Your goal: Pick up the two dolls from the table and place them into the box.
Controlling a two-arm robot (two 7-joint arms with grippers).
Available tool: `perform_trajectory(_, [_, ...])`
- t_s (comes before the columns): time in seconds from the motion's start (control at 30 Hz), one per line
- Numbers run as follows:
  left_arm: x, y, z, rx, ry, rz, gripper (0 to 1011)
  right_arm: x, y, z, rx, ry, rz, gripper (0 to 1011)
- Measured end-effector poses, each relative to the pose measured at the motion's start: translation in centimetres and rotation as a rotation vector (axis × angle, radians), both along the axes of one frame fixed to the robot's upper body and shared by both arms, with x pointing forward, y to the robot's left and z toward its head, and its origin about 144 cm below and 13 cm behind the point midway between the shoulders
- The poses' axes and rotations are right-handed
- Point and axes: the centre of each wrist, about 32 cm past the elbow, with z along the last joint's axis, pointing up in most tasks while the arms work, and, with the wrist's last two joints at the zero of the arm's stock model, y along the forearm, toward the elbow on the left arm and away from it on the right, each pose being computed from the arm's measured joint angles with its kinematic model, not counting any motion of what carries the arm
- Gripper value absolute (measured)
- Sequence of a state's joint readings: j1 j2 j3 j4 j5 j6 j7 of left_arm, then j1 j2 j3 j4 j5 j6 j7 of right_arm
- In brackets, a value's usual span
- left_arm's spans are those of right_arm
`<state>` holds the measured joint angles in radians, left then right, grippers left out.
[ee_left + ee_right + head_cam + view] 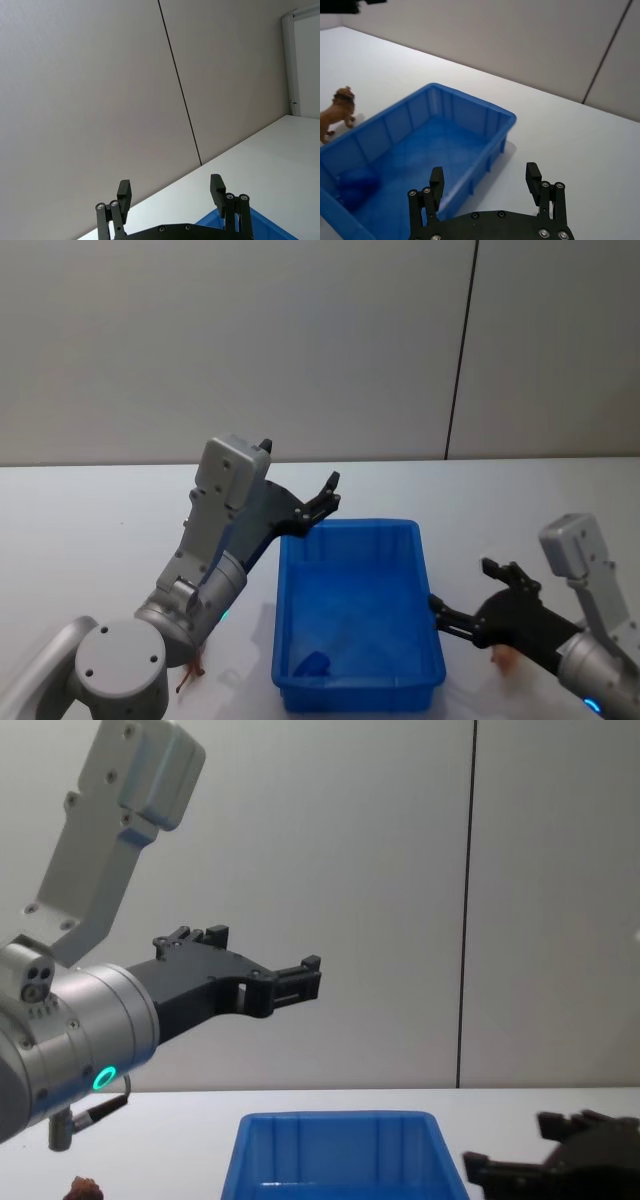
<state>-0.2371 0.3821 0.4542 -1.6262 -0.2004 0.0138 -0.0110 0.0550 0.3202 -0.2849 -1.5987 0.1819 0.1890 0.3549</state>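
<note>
The blue box (350, 610) stands on the white table (100, 530), in the middle of the head view. A reddish-brown lion-shaped doll (337, 112) stands on the table just outside the box's left wall; it is mostly hidden behind my left arm (190, 672) and peeks in low in the chest view (85, 1187). My left gripper (322, 498) hangs open and empty, high above the box's back left corner (170, 192). My right gripper (465, 605) is open and empty, low beside the box's right wall (485, 180).
A small pinkish lump (505, 660) shows on the table under my right arm, too hidden to identify. A dark blue patch (310, 665) lies in the box's front left corner. A grey wall stands behind the table.
</note>
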Motion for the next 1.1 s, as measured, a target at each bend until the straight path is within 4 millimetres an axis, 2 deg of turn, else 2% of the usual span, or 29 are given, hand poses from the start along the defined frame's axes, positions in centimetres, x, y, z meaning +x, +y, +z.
perform_trajectory(0.53, [0.0, 0.0, 0.0, 0.000, 0.000, 0.000, 1001, -1.0, -2.5, -0.7, -0.048, 0.082, -0.115, 1003])
perform_trajectory(1.1, [0.0, 0.0, 0.0, 0.000, 0.000, 0.000, 1001, -0.8, -3.0, -1.9, -0.095, 0.202, -0.133, 1003])
